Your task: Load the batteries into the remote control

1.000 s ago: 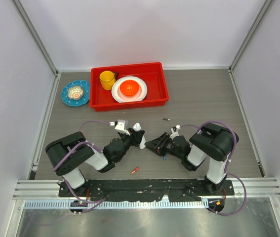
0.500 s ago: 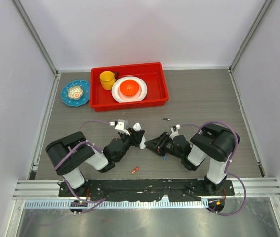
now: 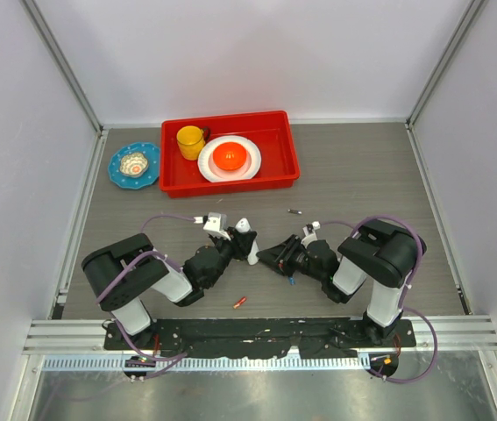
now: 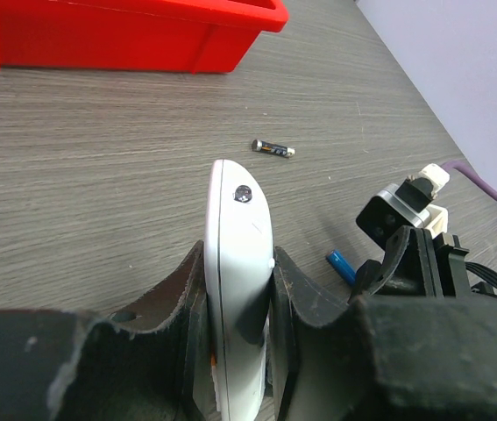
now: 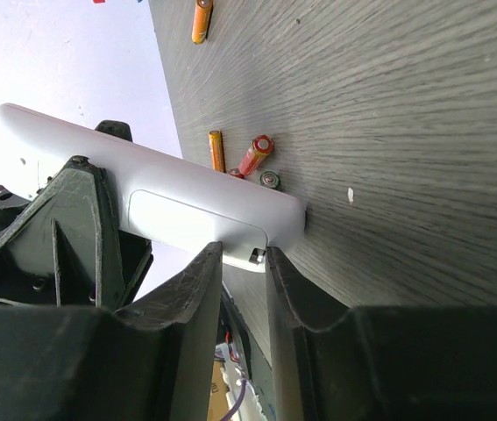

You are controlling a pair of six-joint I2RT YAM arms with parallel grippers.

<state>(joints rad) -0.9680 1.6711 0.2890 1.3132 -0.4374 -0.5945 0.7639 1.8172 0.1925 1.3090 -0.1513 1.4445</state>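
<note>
Spanning the cell floor, the grey wood-grain bench (image 3: pixel 362 175) is closed in by white walls at the back and both sides, with metal frame posts in the back corners and a rail along the near edge. A red tray (image 3: pixel 230 184) sits by the back wall, left of centre, holding a yellow cup (image 3: pixel 189 140) and a white plate (image 3: pixel 252 167). A blue plate (image 3: pixel 115 171) lies just beside the tray, near the left wall. Bare bench runs from the tray to the right wall, and a dark bit (image 3: pixel 294 211) lies near the middle.

Both arms fold low toward the middle, near the front. The left gripper (image 4: pixel 239 263) is clamped on the remote (image 4: pixel 235 206), which it holds on edge. The right gripper (image 5: pixel 244 254) has its fingertips at the remote's back cover; I cannot tell whether it grips. A blue battery (image 4: pixel 339 266) lies on the bench just beside the right gripper. An orange battery (image 3: pixel 240 302) lies near the front edge, between the arm bases.
</note>
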